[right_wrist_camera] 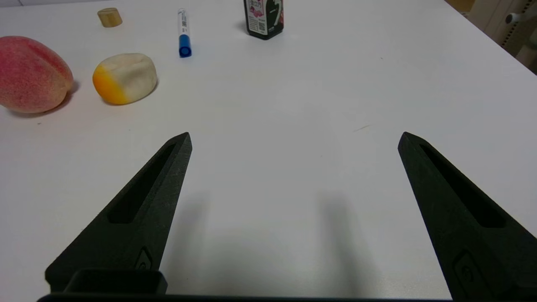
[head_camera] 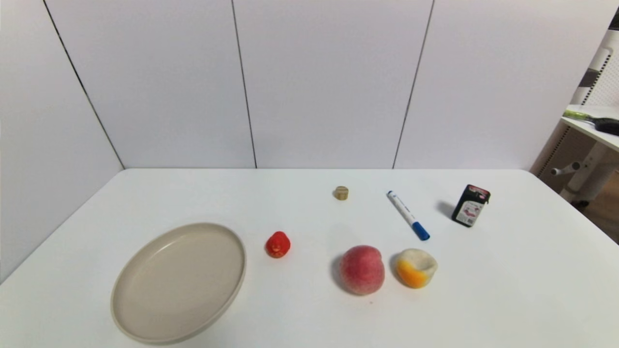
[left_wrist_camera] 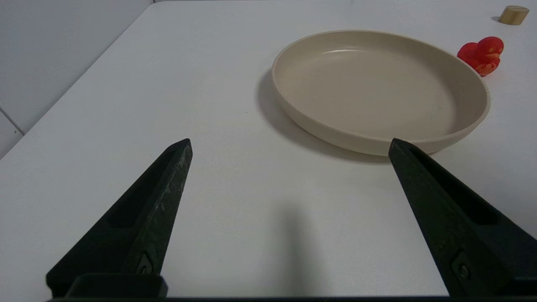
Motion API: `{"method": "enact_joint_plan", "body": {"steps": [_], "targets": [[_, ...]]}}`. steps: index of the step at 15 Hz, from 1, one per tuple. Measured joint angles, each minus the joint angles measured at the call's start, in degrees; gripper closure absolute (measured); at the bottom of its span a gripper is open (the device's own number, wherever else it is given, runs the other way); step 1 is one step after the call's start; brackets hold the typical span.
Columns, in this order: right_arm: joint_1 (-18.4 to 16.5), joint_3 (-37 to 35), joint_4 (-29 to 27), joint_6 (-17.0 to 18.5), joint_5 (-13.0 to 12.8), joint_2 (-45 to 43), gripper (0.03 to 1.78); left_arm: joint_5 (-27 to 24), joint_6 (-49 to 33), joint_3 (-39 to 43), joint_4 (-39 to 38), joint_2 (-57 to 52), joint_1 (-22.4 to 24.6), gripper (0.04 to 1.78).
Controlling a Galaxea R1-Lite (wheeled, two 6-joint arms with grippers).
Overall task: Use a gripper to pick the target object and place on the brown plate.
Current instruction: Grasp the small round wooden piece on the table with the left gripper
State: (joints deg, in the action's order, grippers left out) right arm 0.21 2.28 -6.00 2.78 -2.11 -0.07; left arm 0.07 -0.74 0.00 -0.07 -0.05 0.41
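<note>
The target object (head_camera: 341,193) is a tiny tan rounded lump far back on the white table; it also shows in the left wrist view (left_wrist_camera: 513,14) and the right wrist view (right_wrist_camera: 110,17). The brown plate (head_camera: 145,309) lies empty at the front left, and shows in the left wrist view (left_wrist_camera: 461,130). Neither gripper shows in the head view. My left gripper (left_wrist_camera: 289,144) is open and empty over bare table, short of the plate. My right gripper (right_wrist_camera: 295,138) is open and empty over bare table at the right.
A small red duck toy (head_camera: 277,244) sits right of the plate. A peach (head_camera: 361,269) and an orange-and-cream cut fruit (head_camera: 416,268) lie front centre. A blue-capped marker (head_camera: 407,215) and a small black box (head_camera: 470,205) stand farther back right. A side table (head_camera: 595,125) is at far right.
</note>
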Motion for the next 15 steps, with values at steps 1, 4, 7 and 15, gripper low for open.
{"method": "enact_joint_plan", "body": {"steps": [1,4,7,15], "targets": [[0.0,0.0,0.0,0.0,0.0,0.0,0.11,0.0,0.0,0.0,0.0,0.0,0.0,0.13],[0.0,0.0,0.0,0.0,0.0,0.0,0.11,0.0,0.0,0.0,0.0,0.0,0.0,0.13],[0.0,0.0,0.0,0.0,0.0,0.0,0.11,0.0,0.0,0.0,0.0,0.0,0.0,0.13],[0.0,0.0,0.0,0.0,0.0,0.0,0.11,0.0,0.0,0.0,0.0,0.1,0.0,0.13]]}}
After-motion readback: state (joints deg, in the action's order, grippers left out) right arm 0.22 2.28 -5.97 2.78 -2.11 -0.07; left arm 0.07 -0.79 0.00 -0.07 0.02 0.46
